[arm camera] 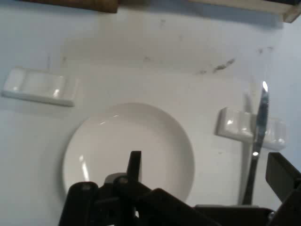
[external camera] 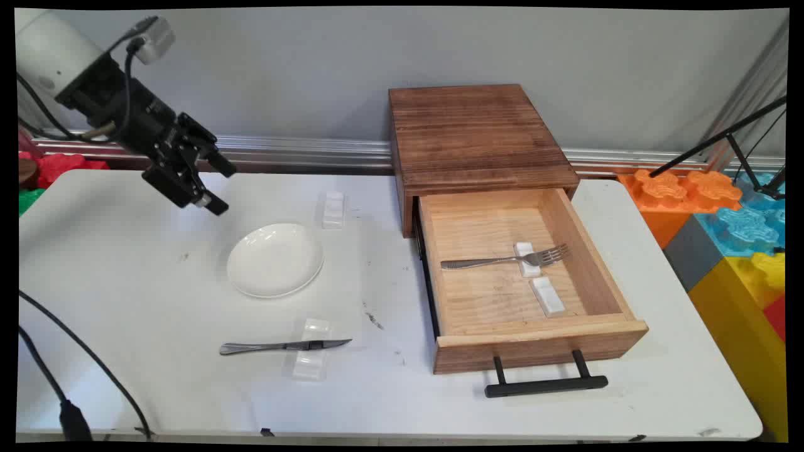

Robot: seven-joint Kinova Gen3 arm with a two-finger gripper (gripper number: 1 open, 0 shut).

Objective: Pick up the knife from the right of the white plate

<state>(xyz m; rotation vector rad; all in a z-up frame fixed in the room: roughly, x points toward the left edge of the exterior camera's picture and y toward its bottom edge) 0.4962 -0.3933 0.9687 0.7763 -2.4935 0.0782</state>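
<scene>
Knife (external camera: 286,345) propped across a rest (external camera: 310,356), blade off the table, near the plate (external camera: 275,259); above-left, gripper (external camera: 213,186) hangs open and empty

- Illumination is bright, even and overhead in both views.
- The open light-wood drawer (external camera: 502,276) casts a soft shadow onto the white table (external camera: 157,389).
- Hand view: the round white ceramic plate (arm camera: 127,150) shows small glare streaks; focus is slightly soft.
</scene>
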